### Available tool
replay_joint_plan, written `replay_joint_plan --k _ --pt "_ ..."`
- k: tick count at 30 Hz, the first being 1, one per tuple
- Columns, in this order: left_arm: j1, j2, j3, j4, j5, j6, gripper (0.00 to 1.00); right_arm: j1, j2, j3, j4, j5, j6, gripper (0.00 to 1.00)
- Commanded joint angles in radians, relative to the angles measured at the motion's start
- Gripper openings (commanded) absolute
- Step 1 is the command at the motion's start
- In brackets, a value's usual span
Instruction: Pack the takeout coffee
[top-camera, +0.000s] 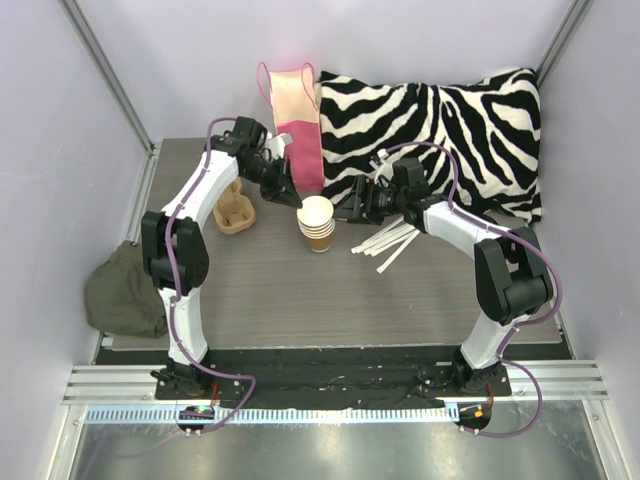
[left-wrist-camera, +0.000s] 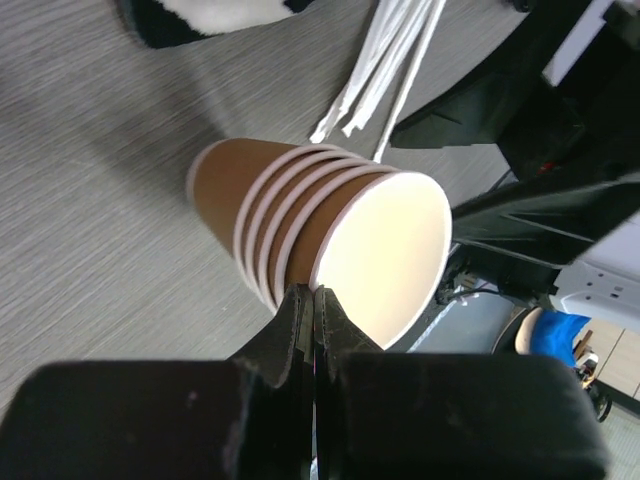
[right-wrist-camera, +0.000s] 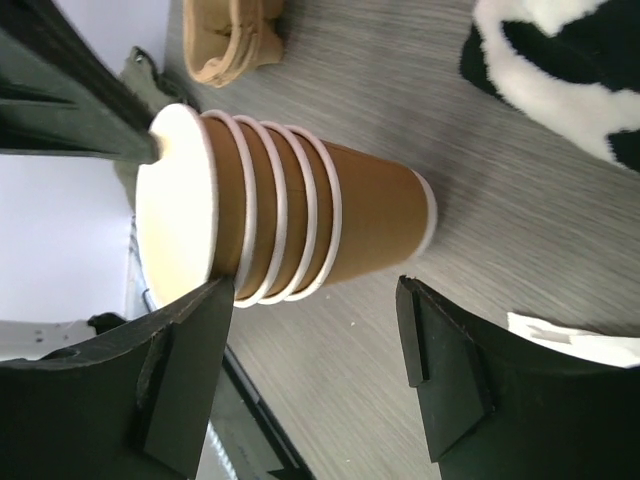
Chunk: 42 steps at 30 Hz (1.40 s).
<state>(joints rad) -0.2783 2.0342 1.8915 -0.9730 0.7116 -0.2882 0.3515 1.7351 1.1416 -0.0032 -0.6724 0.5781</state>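
The stack of cups (top-camera: 316, 222) stands on the table (top-camera: 250, 290), not yet in the pink bag (top-camera: 296, 120) (so most of the packing is left, I think), the left gripper (left-wrist-camera: 313, 295) pinching its top rim and the right gripper (right-wrist-camera: 312, 290) spread wide close by.

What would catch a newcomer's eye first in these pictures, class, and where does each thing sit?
The stack of nested brown cups stands mid-table, the left gripper shut on its top rim and the right gripper open just right of it. Behind, a zebra-striped pillow fills the back right, beside a pink-and-cream bag.
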Motion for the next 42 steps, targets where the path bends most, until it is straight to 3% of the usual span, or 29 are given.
replay_joint_plan --k 1,11,20,25,32,37,42 --pt "-0.012 -0.084 0.000 0.071 0.150 -0.054 0.00 0.017 -0.011 0.055 -0.037 0.088 -0.076 0.74" --pt "-0.007 -0.085 0.027 0.082 0.201 -0.077 0.00 0.021 -0.022 0.086 -0.073 0.111 -0.106 0.73" --pt "0.024 -0.117 0.204 -0.018 0.209 -0.020 0.00 0.018 -0.127 0.118 -0.095 0.102 -0.179 0.79" --pt "0.031 -0.178 0.228 -0.119 0.209 0.075 0.00 0.018 -0.187 0.127 -0.153 0.099 -0.240 0.80" --pt "0.033 -0.396 -0.104 -0.225 0.175 0.319 0.00 0.020 -0.246 0.092 -0.239 0.031 -0.284 0.77" --pt "0.037 -0.557 -0.346 -0.112 0.193 0.267 0.00 0.029 -0.295 -0.173 -0.003 0.017 -0.103 0.77" --pt "0.071 -0.617 -0.479 0.011 0.212 0.213 0.00 0.076 -0.195 -0.198 0.115 0.036 -0.095 0.73"
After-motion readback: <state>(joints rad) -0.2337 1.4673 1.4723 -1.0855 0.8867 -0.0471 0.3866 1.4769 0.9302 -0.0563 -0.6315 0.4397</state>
